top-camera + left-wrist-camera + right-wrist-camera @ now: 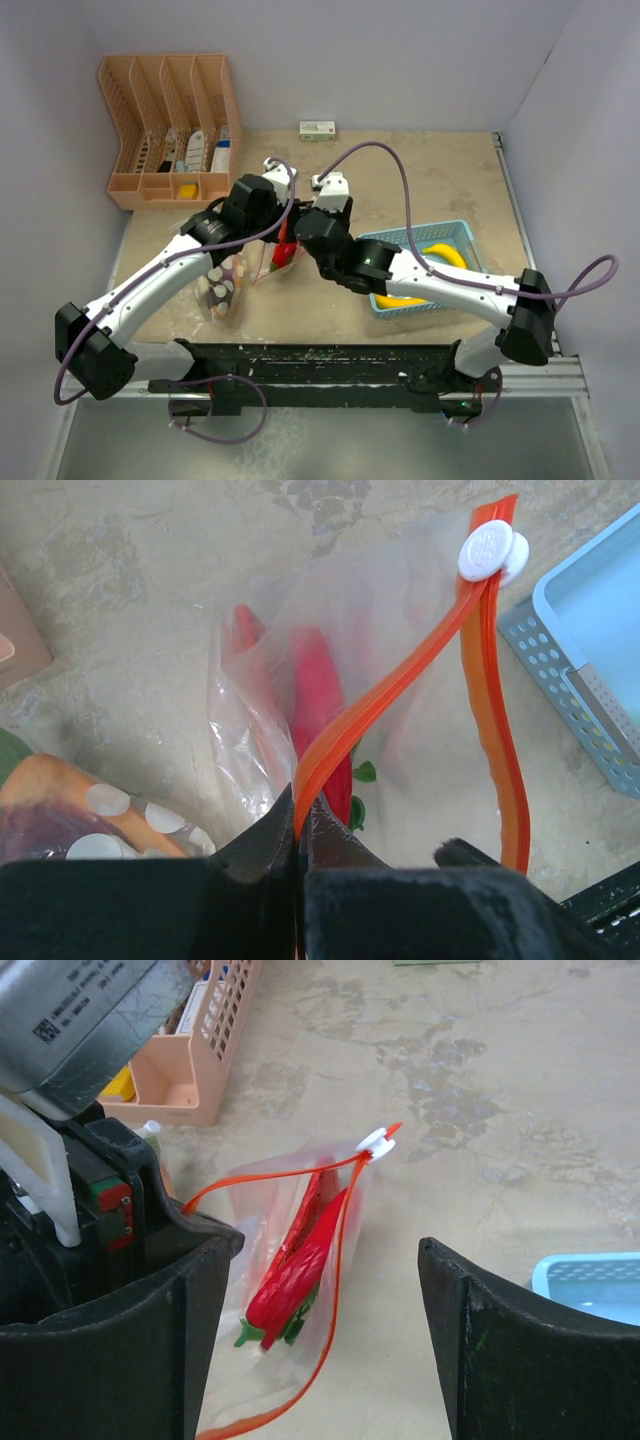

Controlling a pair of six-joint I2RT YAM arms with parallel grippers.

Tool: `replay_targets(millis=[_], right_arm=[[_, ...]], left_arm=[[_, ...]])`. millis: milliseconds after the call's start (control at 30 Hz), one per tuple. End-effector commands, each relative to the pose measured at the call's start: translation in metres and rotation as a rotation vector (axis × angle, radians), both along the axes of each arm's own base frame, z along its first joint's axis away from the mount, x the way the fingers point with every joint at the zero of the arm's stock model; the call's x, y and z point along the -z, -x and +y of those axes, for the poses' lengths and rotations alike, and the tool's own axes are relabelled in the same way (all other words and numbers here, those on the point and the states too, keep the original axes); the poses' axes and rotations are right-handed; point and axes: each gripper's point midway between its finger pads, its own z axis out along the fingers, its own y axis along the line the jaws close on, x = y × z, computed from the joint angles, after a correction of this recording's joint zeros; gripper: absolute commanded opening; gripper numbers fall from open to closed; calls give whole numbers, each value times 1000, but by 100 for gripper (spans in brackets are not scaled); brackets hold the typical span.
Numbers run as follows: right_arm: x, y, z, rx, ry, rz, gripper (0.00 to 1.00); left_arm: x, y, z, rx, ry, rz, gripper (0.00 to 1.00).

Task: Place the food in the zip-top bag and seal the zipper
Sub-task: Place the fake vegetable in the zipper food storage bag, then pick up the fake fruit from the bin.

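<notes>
Red-orange plastic runs straight into the left claw (300, 815), whose two fingers are pressed tight together on one side of the zipper (395, 680). From that pinch the strip rises to the white slider (490, 550), where it meets the other side of the zipper. The two strips spread apart below the slider, so we see the mouth of the zip-top bag (255, 1220) gaping open.

The bag hangs from the left claw just beyond the two wrists, roughly midway between the peach organiser (170, 120) and the light blue basket (545, 650). Inside the clear plastic we make out a red chili pepper (300, 1260) lying lengthwise, with a green leafy piece (268, 1335) at its lower end.

The right claw (328, 1260) stands spread wide with nothing between its fingers. It hangs above the bag's open mouth and touches neither the plastic nor the zipper, as far as we can tell.

From the overhead view, yellow banana-like pieces (442, 252) lie in the basket, partly hidden under the right arm.
</notes>
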Motion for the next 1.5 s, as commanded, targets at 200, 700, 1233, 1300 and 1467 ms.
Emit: replay_targets(millis=[200, 700, 1233, 1300, 1467], right_arm=[[35, -7, -131, 296, -63, 335, 81], [195, 63, -253, 543, -74, 952, 81], [208, -12, -354, 925, -55, 817, 80], [209, -18, -357, 954, -81, 786, 80], [207, -34, -350, 1014, -215, 738, 80]], left_arm=[[-29, -5, -8, 6, 70, -60, 0], [-33, -1, -5, 8, 84, -89, 0], [-28, 0, -1, 16, 62, -95, 0], [-27, -1, -2, 18, 61, -94, 0], [-27, -1, -5, 27, 60, -87, 0]])
